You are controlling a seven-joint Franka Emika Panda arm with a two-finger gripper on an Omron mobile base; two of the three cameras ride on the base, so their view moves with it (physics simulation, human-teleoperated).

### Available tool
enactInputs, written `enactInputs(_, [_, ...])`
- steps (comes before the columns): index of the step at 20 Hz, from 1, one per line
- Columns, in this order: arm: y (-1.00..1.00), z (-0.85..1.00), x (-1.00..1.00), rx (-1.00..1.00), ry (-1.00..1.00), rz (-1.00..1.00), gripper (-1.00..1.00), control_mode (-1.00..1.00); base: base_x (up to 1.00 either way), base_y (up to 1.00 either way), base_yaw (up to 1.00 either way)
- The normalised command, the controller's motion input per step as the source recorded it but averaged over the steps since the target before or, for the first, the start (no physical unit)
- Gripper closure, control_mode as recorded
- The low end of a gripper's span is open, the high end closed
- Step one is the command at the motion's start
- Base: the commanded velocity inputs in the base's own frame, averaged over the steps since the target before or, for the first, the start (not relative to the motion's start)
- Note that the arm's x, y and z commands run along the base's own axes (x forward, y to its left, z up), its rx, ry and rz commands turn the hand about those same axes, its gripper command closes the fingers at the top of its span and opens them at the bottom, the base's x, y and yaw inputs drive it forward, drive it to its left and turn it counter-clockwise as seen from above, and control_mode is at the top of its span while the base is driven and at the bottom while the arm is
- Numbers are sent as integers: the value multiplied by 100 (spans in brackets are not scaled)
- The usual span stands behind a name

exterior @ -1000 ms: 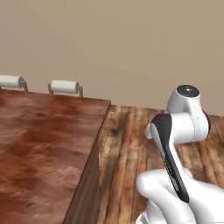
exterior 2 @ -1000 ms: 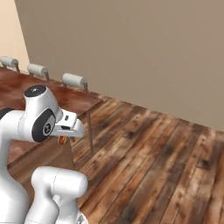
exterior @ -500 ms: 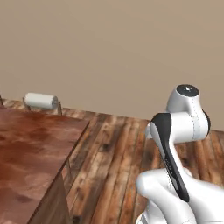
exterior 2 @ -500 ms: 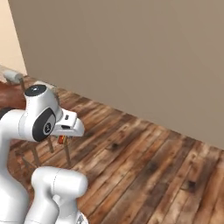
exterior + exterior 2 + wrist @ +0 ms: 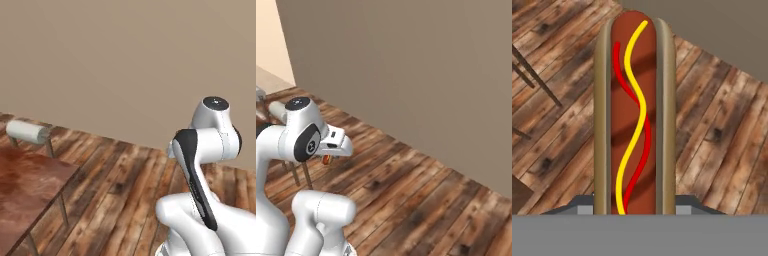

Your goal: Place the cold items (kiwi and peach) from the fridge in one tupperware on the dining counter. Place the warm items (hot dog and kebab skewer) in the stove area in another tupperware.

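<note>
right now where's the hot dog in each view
left base view: not in it.
right base view: a small orange bit of the hot dog under the gripper, left of centre.
hand view: upright down the middle, gripped at the bottom.
shared landmark: the plank floor.

At the lower left of your left base view sat the corner of the dining counter [image 5: 22, 187], reddish-brown wood. A cushioned stool [image 5: 27, 132] stood on the plank floor [image 5: 117, 185] beside it.
</note>
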Motion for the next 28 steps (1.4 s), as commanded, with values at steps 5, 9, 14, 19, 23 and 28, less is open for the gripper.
enactInputs(5, [0, 0, 0, 0, 0, 0, 100, 100, 100, -61, 46])
enactInputs(9, [0, 0, 0, 0, 0, 0, 100, 100, 100, -37, 63])
enactInputs(14, [0, 0, 0, 0, 0, 0, 100, 100, 95, -58, 64])
enactInputs(19, [0, 0, 0, 0, 0, 0, 100, 100, 93, -62, 65])
enactInputs(23, [0, 0, 0, 0, 0, 0, 100, 100, 92, -63, 64])
enactInputs(28, [0, 0, 0, 0, 0, 0, 100, 100, 98, -61, 65])
